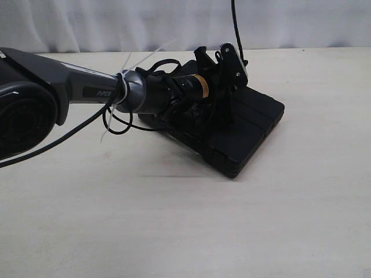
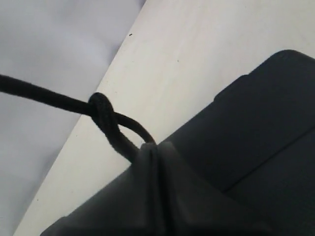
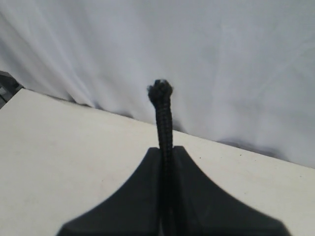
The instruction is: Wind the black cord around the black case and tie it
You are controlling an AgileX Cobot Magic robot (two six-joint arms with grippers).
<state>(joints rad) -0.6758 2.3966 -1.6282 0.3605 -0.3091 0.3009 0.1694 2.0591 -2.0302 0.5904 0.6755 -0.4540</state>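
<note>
Two grippers share one line: in the exterior view your left gripper [image 1: 228, 62] hangs over the flat matte black plastic case [image 1: 249, 136], which lies toward the far edge of the pale counter [image 1: 174, 220], and the thin black braided cord [image 1: 235, 26] climbs from it straight up out of view. Your left wrist view shows those jaws pinched together with the cord looped over their tips, its small knot [image 2: 101, 105] just clear of them and the case close beneath. Your right wrist view shows the right gripper [image 3: 167, 152] clamped just short of the cord's frayed tip [image 3: 161, 89], so I judge the strand runs near vertical above the case, with the left arm nearer.
</note>
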